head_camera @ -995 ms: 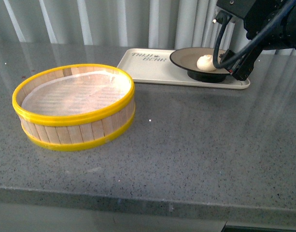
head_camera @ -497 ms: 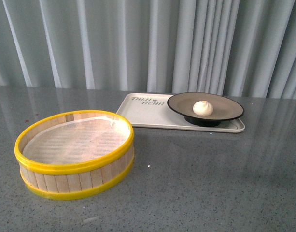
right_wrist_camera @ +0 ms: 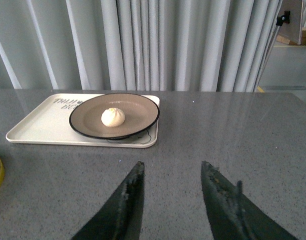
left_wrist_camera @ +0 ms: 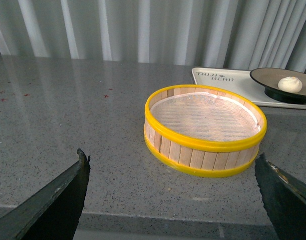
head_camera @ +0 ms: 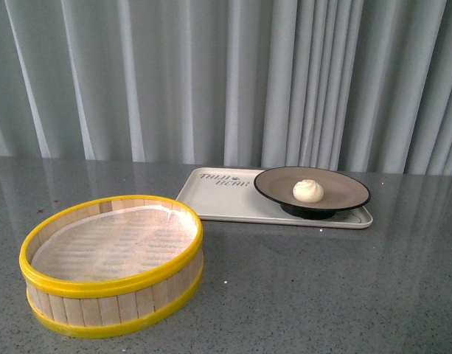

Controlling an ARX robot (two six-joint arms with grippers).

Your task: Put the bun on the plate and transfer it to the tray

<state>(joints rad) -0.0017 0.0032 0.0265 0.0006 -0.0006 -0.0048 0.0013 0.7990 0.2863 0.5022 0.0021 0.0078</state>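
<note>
The white bun [head_camera: 307, 191] lies in the middle of the beige plate [head_camera: 347, 193] with a black rim. The plate stands on the right part of the cream tray [head_camera: 214, 200] at the back of the grey counter. Bun [right_wrist_camera: 113, 117], plate [right_wrist_camera: 140, 107] and tray [right_wrist_camera: 38, 125] also show in the right wrist view, well beyond my open, empty right gripper [right_wrist_camera: 171, 167]. My left gripper [left_wrist_camera: 170, 160] is wide open and empty, near the counter's front edge; the bun [left_wrist_camera: 289, 84] is far from it. Neither arm shows in the front view.
A yellow-rimmed wooden steamer basket [head_camera: 111, 262] stands empty at the front left of the counter, also in the left wrist view [left_wrist_camera: 205, 131]. A grey curtain hangs behind the counter.
The right arm, which was over the plate and tray a second ago, has drawn back out of the front view. The front camera's view has tilted upward. The bun and plate stay on the tray.
</note>
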